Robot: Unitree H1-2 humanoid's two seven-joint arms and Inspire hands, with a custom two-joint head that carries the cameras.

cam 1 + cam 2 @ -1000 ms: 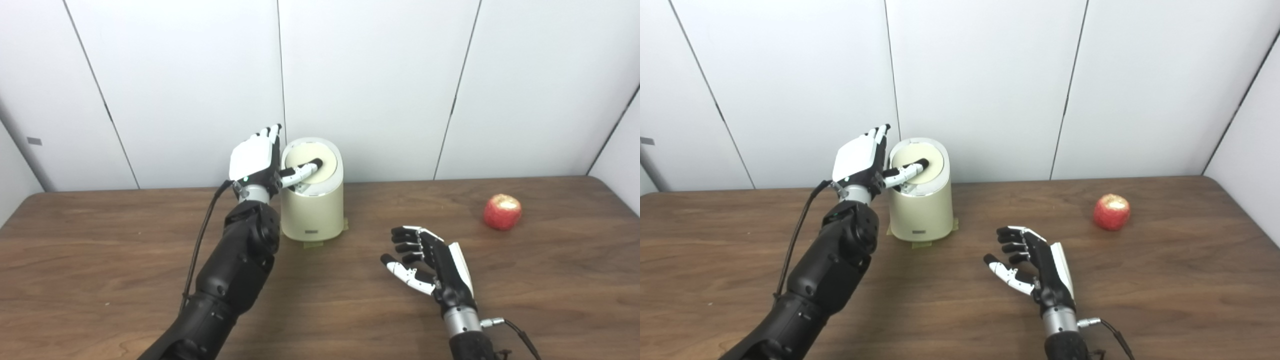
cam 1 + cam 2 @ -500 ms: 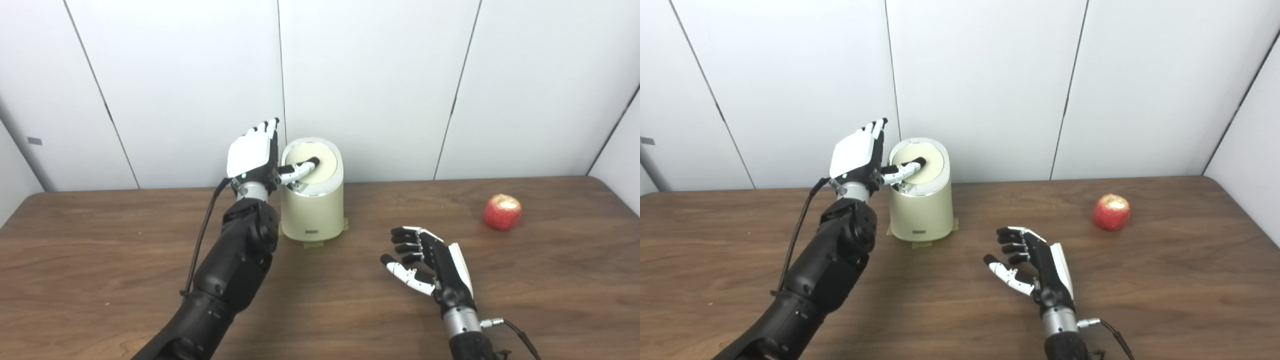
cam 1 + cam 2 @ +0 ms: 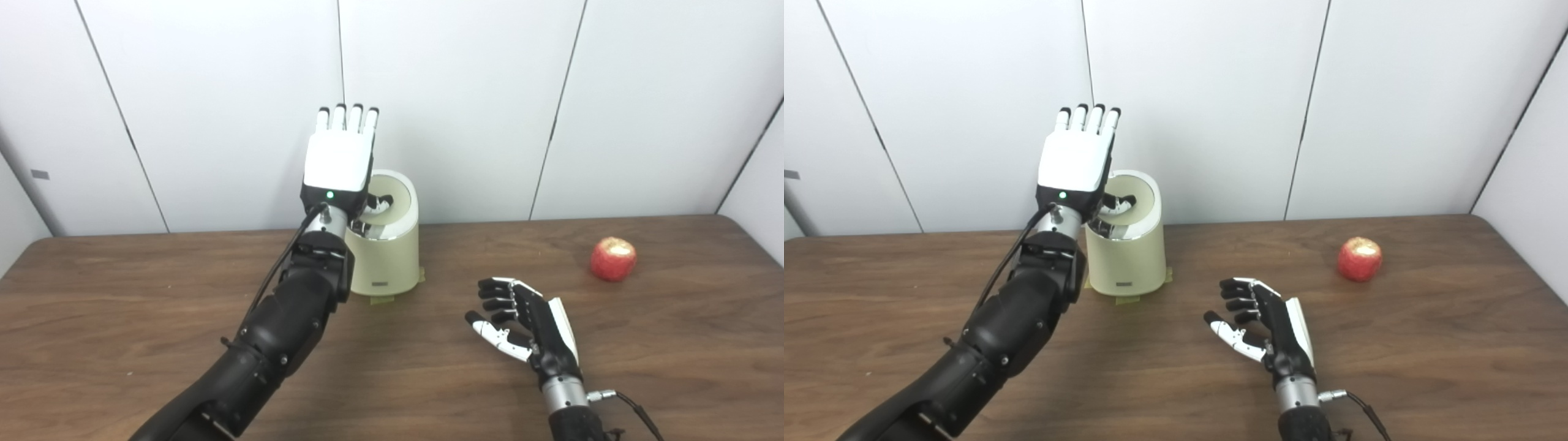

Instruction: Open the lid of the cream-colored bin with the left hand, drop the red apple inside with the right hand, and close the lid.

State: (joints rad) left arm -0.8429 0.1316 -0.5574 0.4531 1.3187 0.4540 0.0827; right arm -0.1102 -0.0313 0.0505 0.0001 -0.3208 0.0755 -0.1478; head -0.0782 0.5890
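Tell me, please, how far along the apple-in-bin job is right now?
Early. Nothing is finished. The left hand is raised upright at the bin, thumb on its lid, which looks tilted. The right hand waits partly closed, empty. The apple sits on the table: pick, drop and close remain.

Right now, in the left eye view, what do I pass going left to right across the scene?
Left hand → cream-colored bin → right hand → red apple.
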